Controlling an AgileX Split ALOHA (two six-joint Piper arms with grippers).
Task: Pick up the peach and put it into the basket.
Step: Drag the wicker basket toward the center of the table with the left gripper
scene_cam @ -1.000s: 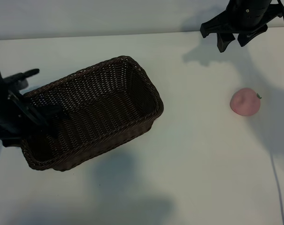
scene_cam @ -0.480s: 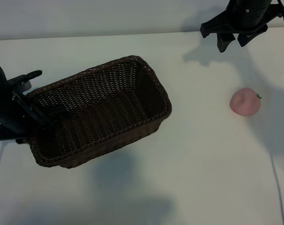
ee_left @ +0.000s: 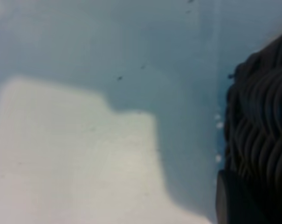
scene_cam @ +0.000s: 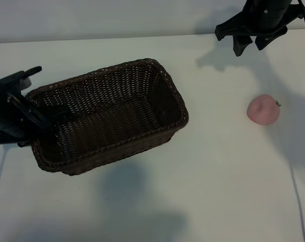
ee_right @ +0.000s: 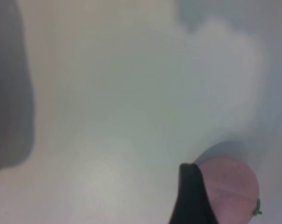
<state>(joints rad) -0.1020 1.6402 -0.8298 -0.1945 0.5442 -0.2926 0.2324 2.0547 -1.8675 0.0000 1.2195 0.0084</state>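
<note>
Wicker basket (scene_cam: 109,118) seemingly gripped at its end by left claw (scene_cam: 41,118), right claw (scene_cam: 252,44) open above peach (scene_cam: 263,109).

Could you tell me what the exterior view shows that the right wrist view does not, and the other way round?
Only the exterior view shows the wicker basket, with the left claw at its left end, one finger inside and one outside the rim, and the open right claw hanging above the white table. Only the right wrist view shows that claw's finger overlapping the fruit close up. Both show the pink peach lying free on the table.
</note>
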